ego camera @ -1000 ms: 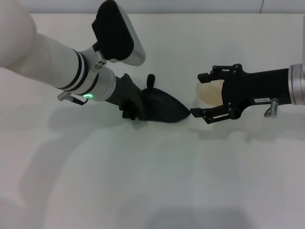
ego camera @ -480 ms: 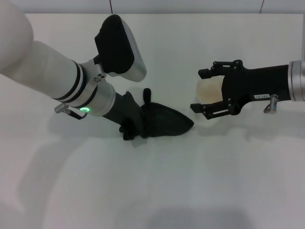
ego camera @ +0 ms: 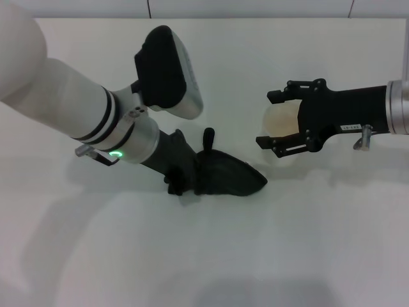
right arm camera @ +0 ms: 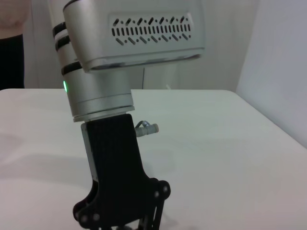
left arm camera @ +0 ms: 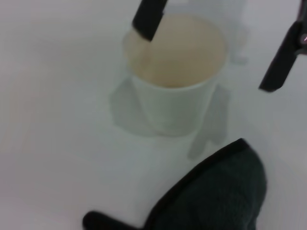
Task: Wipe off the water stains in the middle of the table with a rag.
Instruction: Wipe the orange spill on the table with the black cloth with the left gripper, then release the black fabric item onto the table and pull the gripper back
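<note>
1. Left gripper [ego camera: 206, 167]: fingers clenched on the rag [ego camera: 227, 178], pressing it down on the table [ego camera: 204, 256] near the middle. One narrow end of the cloth sticks out.
2. Rag: dark, folded, lying flat with its pointed end toward the cup [ego camera: 280, 120], close to it but apart. In the left wrist view its rounded edge [left arm camera: 216, 191] sits just short of the cup [left arm camera: 175, 81].
3. Right gripper [ego camera: 273, 118]: fingers spread wide on either side of the cup, not gripping it. One fingertip [ego camera: 273, 97] lies at the far side, the other at the near side; the left wrist view shows one dark finger [left arm camera: 148, 19] over the rim and another [left arm camera: 285, 57] well off to the side.
4. Cup: white paper, upright on the table, pale tan inside (contents cannot be told).
5. Stains: no amber blotch can be made out on the bare table; whether one lies beneath the rag cannot be told.
6. Right wrist view: shows only the left arm [right arm camera: 129, 57] standing on the table.
</note>
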Tool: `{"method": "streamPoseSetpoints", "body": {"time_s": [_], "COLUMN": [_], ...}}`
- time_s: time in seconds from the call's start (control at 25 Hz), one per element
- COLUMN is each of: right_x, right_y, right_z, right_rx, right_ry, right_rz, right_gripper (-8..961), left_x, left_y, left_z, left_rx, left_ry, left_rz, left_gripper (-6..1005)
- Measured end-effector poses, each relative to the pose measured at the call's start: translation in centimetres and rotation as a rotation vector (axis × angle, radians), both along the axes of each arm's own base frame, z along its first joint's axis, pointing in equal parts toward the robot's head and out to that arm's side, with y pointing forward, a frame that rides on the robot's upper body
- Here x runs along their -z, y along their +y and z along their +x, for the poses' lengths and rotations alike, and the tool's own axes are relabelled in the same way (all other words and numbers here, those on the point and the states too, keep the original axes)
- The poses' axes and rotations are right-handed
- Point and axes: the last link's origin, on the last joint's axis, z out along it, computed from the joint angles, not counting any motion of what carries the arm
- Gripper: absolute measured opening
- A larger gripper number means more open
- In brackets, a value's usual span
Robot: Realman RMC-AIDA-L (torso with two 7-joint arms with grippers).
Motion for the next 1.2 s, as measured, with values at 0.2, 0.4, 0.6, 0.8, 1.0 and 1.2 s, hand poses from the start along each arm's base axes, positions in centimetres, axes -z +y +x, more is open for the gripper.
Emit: {"method": "streamPoseSetpoints", "body": {"time_s": [0.2, 0.4, 0.6, 0.8, 1.0, 1.2], "right_x": [0.0, 0.0, -0.1, -0.1, -0.1, -0.1], "right_y": [0.0, 0.0, 0.1, 0.1, 0.2, 0.3], "right_z": [0.0, 0.0, -0.1, -0.1, -0.2, -0.3], "right_rx": [0.001, 0.0, -0.003, -0.001, -0.002, -0.004], "right_ry": [0.0, -0.001, -0.001, 0.0, 0.0, 0.0], "right_rz": [0.001, 0.002, 0.003, 0.004, 0.006, 0.008], "right_gripper": [868, 868, 868, 868, 868, 868], "left_x": [-2.1, -4.0, -4.0, -4.0, -4.8, -4.9], "left_y": [1.5, 2.5, 2.5, 2.5, 2.8, 2.9], "left_z": [-2.2, -3.2, -3.7, -4.2, -4.8, -4.8], "left_rx": [-0.118, -0.198, -0.216, -0.253, -0.299, -0.339], "left_ry": [0.001, -0.052, -0.041, -0.034, -0.043, -0.051], "left_rz": [0.114, 0.188, 0.192, 0.194, 0.22, 0.202], "left_gripper": [86, 86, 86, 86, 85, 107]}}
